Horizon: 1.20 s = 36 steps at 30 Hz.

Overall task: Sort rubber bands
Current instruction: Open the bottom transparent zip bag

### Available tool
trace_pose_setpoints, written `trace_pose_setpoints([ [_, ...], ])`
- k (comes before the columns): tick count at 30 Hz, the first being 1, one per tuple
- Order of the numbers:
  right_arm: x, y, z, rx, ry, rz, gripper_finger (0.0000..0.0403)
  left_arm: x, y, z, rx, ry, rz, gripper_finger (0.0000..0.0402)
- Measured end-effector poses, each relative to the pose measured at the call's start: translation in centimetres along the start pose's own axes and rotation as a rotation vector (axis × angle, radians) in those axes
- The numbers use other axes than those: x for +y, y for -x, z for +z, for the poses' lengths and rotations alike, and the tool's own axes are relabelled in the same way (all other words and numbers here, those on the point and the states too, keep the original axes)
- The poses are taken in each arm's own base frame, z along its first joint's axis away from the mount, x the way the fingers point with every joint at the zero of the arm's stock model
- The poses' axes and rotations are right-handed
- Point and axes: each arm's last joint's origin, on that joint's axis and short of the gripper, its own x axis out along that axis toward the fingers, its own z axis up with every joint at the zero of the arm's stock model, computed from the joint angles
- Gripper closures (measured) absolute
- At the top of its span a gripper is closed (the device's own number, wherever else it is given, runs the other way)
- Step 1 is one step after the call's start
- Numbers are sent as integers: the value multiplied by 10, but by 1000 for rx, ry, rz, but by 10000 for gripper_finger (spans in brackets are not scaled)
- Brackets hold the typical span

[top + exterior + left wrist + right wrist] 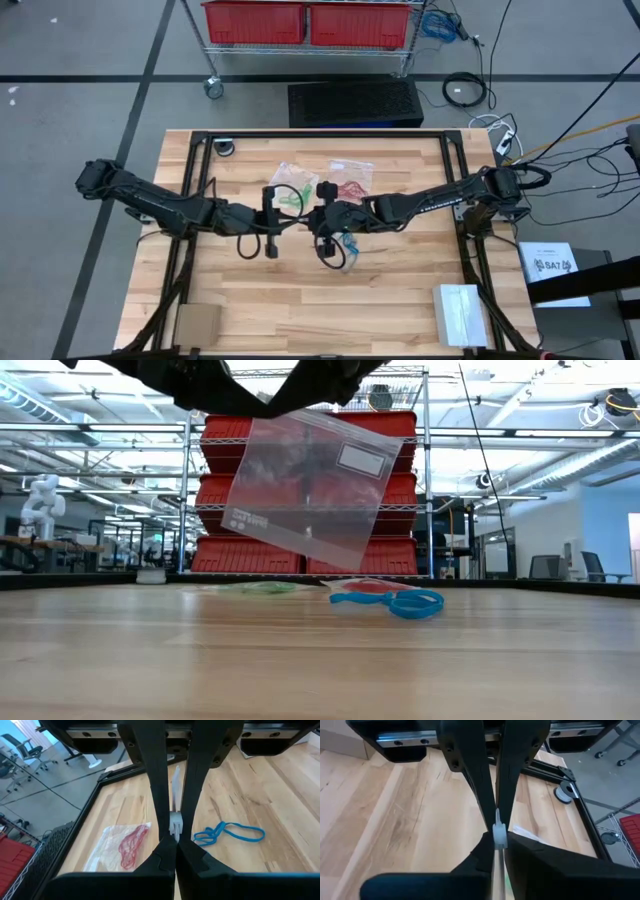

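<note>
A clear empty zip bag (310,485) hangs tilted in the air over the table's middle. My left gripper (295,218) and my right gripper (312,217) meet at its top, and both are shut on it. Below it, blue rubber bands (400,603) lie loose on the wood (347,246). Farther back lie a clear bag with green bands (290,196) and a clear bag with red bands (350,186). The left wrist view shows the red-band bag (131,845) and the blue rubber bands (230,833). My left gripper pinches the clear bag's top edge (175,822) between its two fingers, coming from the table's left and slanting slightly down. The bag shows edge-on and hangs clear of the table. My right gripper pinches the same top edge at the white zip strip (499,834) between its two fingers, coming from the table's right and slanting down. The bag hangs below, lifted clear.
A black frame rail (330,135) borders the work area, with a tape roll (225,148) at its far left corner. A white box (460,310) sits at the near right and a cardboard piece (197,322) at the near left. Red bins (300,555) stand beyond the far edge.
</note>
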Motion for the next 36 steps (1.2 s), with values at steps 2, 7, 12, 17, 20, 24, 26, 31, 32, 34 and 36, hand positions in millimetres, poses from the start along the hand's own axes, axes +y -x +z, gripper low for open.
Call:
trace_pose_setpoints([
  [2, 0, 0, -1, 12, 7, 2, 385, 0, 0, 0, 1, 0, 0, 400],
  [7, 0, 3, -3, 48, 20, 10, 389, 0, 0, 0, 2, -1, 0, 400],
  [12, -2, 11, -7, 105, 28, 18, 390, 0, 0, -1, 10, -4, 3, 400],
  [17, -5, 23, -10, 172, 0, 25, 391, 1, 0, 0, 7, -3, 7, 400],
  [20, -5, 29, -14, 223, -9, 32, 391, 1, 2, 0, 5, -3, 8, 400],
  [24, -4, 35, -18, 275, -31, 36, 391, 2, 4, 1, -1, -1, 9, 400],
  [26, -5, 39, -18, 290, -43, 34, 391, 3, 5, 2, -6, 1, 9, 400],
  [31, -6, 42, -20, 314, -64, 32, 392, 3, 5, 2, -5, 1, 9, 400],
  [32, -6, 42, -21, 323, -67, 32, 392, 3, 5, 2, -5, 1, 9, 400],
  [34, -6, 44, -23, 349, -71, 31, 393, 3, 5, 2, -2, 0, 10, 400],
  [36, -6, 46, -30, 415, -69, 31, 395, 3, 6, 2, -2, -1, 14, 400],
])
